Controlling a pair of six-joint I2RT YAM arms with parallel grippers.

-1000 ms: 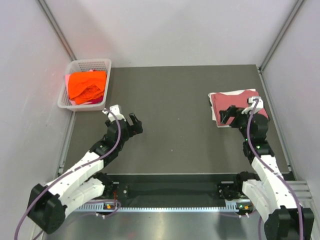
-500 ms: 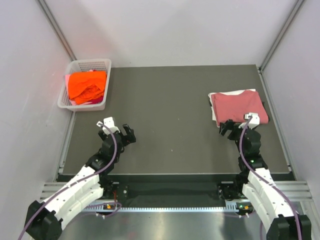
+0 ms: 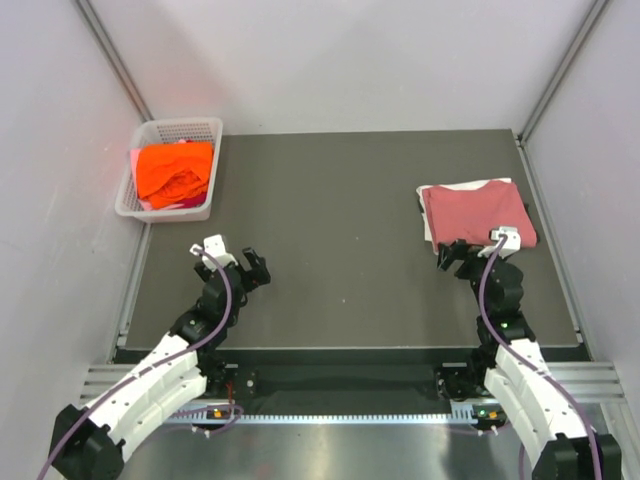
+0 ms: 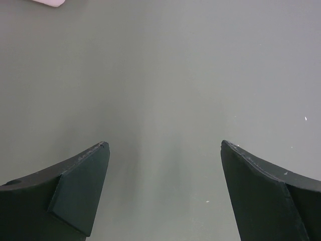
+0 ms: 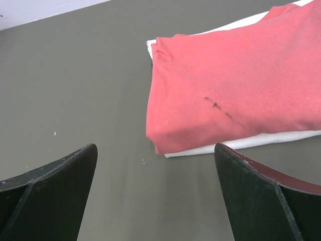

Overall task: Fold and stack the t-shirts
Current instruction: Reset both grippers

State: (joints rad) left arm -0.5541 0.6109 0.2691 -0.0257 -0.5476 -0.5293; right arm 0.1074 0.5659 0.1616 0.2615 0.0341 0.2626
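1. Left gripper (image 4: 163,144). Nearest to you, on the left side of the table (image 3: 340,190). Its jaws are spread wide and hold nothing. Your left wrist view shows only bare dark tabletop between the two black fingers (image 4: 80,191). A small pale pink corner sits at the top left edge of that view, and you cannot tell what it is.

2. Right gripper (image 5: 154,146). Near edge, right side, roughly level with the left one. The jaws are spread wide with nothing in them. The tips stand just short of the near edge of the folded stack. From your pictures you cannot tell whether the right-hand finger touches the cloth.

3. Pink-red t-shirt (image 5: 235,90). It is folded into a flat rectangle and lies on top of the stack at the right side of the table, just beyond the right gripper. It carries a short dark mark (image 5: 218,106) near its middle.

4. White t-shirt (image 5: 235,143). It is folded and lies directly under the pink-red one. Only a thin border shows along the near, left and far edges.

5. Orange t-shirt (image 3: 175,170). At the far left, well apart from both grippers and from the stack. It is unfolded and bunched up inside the basket.

6. White mesh basket (image 3: 180,127). It stands at the far left edge of the table, against the side wall. A strip of pinkish cloth shows under the orange one at its near side.
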